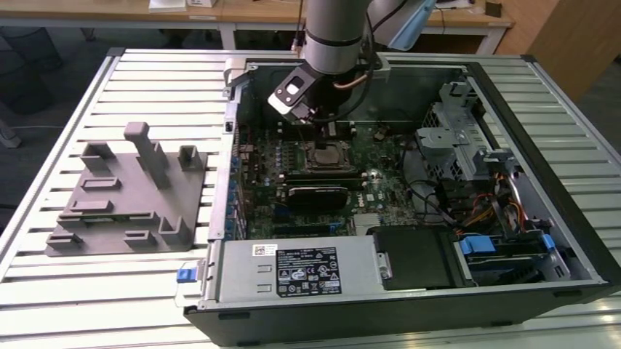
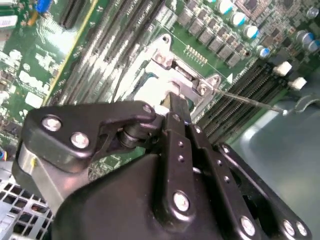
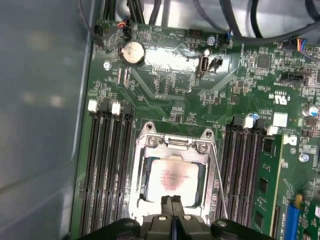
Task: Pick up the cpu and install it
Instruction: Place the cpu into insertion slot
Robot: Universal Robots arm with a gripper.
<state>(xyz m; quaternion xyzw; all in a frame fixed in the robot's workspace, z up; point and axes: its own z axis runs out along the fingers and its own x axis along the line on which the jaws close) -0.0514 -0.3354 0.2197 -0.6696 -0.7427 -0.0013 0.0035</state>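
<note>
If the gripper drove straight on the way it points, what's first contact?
Most likely the cpu lying in the motherboard socket. In the first wrist view the gripper points right at its silvery top. I can't judge the remaining gap.

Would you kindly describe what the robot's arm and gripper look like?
The arm is a smooth silver-grey cylinder with a pale blue joint cap and dark cables looping by the wrist. In the second wrist view, the gripper is matte black, built of hinged link bars studded with silver screws.
</note>
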